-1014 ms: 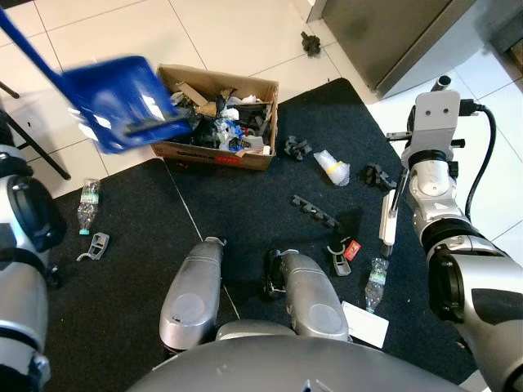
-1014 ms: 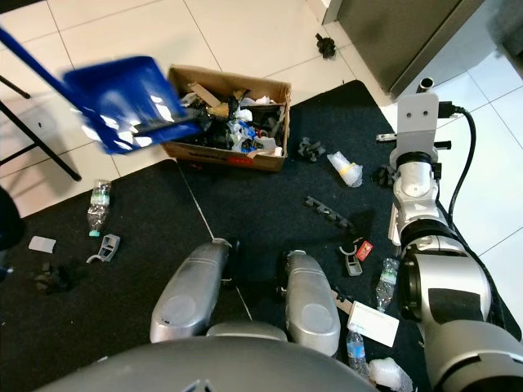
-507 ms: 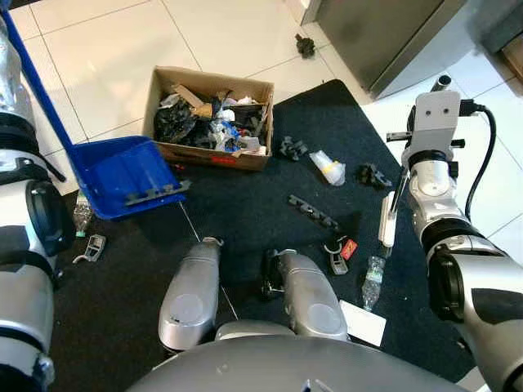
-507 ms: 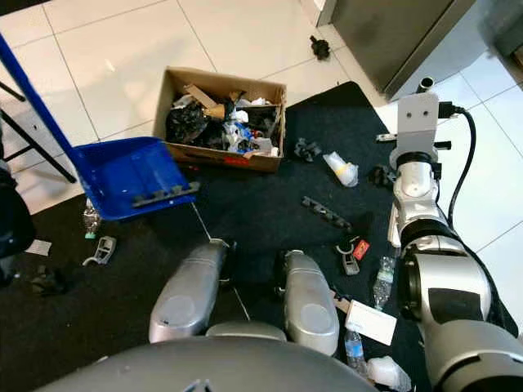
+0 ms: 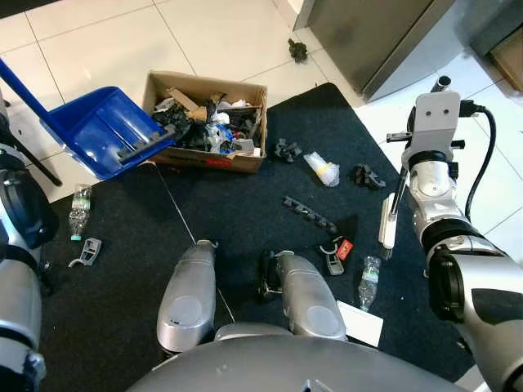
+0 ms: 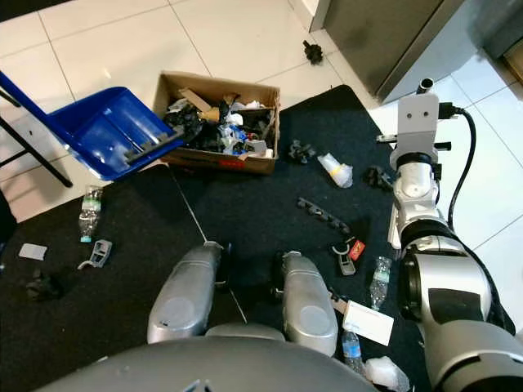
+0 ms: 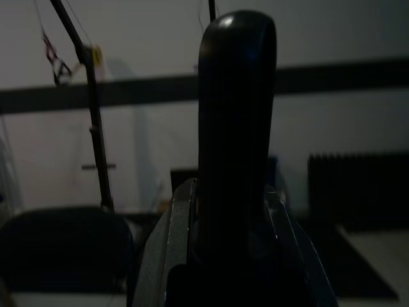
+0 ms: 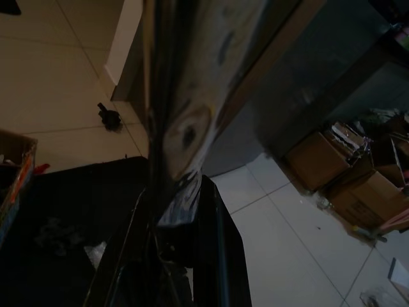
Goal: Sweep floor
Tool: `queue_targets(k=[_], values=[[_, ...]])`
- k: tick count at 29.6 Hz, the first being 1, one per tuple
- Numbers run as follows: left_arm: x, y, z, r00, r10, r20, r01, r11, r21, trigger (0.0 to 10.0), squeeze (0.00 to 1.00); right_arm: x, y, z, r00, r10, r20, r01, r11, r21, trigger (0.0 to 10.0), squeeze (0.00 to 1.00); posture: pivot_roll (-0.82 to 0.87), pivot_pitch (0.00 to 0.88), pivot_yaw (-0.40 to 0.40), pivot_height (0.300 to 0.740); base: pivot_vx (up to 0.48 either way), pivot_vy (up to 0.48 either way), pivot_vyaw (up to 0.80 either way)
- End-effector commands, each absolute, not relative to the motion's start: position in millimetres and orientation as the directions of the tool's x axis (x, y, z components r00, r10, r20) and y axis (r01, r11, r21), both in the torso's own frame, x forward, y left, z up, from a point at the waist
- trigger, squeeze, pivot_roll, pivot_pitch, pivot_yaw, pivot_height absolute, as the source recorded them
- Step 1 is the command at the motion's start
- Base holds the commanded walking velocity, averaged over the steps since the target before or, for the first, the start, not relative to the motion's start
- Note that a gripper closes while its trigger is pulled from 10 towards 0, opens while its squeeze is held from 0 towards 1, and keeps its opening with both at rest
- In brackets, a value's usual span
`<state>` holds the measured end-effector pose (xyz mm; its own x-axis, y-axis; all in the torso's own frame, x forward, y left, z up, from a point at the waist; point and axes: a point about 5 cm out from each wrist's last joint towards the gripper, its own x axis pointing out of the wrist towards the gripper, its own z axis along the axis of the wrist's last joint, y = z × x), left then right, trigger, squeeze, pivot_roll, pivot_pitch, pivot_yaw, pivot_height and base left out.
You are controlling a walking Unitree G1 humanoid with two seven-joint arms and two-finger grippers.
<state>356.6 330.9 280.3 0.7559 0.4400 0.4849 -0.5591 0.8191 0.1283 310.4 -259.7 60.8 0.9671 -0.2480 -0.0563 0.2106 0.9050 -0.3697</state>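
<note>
We hold the blue dustpan (image 5: 102, 131) at the half-filled cardboard box (image 5: 206, 118), litter (image 5: 309, 214) remaining; jaw states unclear.

Left arm (image 5: 20, 245): raised at the robot's left side, elbow bent. Left tool (image 7: 236, 128): fingers held apart, closed on a dark handle. Right arm (image 5: 437, 212): extended forward over the rug's right edge, wrist upright. Right tool (image 8: 172, 211): fingers clamped on a shiny pole. Both legs (image 5: 245, 294) stand side by side.
</note>
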Motion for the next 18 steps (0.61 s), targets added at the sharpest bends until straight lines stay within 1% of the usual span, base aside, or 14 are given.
queue_targets(k=[1,6,8,13,15,16,18], values=[[357.4,333.6,278.5,0.771,0.443,0.458,-0.561,0.813,0.157,10.0,0.17,307.8,-267.9,62.0,0.962,-0.267,-0.052,0.228,0.896,-0.381,10.0,0.0,0.2,0.037,-0.075,0.74,0.0,0.0,0.0],[358.2,330.0,279.3,0.76,0.441,0.477,-0.571,0.804,0.168,10.0,0.16,307.1,-268.2,61.4,0.962,-0.267,-0.053,0.228,0.896,-0.382,10.0,0.0,0.2,0.039,-0.075,0.74,0.0,0.0,0.0],[357.9,327.0,284.0,0.754,0.41,0.513,-0.574,0.791,0.211,10.0,0.17,306.8,-268.5,61.2,0.962,-0.268,-0.053,0.229,0.895,-0.383,10.0,0.0,0.2,0.039,-0.074,0.74,0.0,0.0,0.0],[358.0,321.8,289.2,0.751,0.361,0.553,-0.566,0.783,0.257,10.0,0.16,306.3,-268.9,60.9,0.961,-0.27,-0.053,0.23,0.895,-0.382,10.0,0.0,0.2,0.039,-0.074,0.74,0.0,0.0,0.0],[359.7,316.0,292.1,0.757,0.326,0.566,-0.54,0.799,0.264,10.0,0.16,306.3,-268.6,60.7,0.961,-0.27,-0.054,0.231,0.895,-0.381,10.0,0.0,0.2,0.039,-0.074,0.74,0.0,0.0,0.0],[362.8,309.5,291.8,0.775,0.295,0.558,-0.499,0.828,0.255,10.0,0.16,306.6,-267.2,60.4,0.962,-0.268,-0.052,0.229,0.897,-0.378,10.0,0.0,0.2,0.038,-0.072,0.74,0.0,0.0,0.0],[364.4,306.1,290.7,0.785,0.282,0.551,-0.479,0.841,0.252,10.0,0.15,306.9,-266.4,60.6,0.963,-0.266,-0.05,0.228,0.898,-0.377,10.0,0.0,0.2,0.038,-0.07,0.74,0.0,0.0,0.0]])
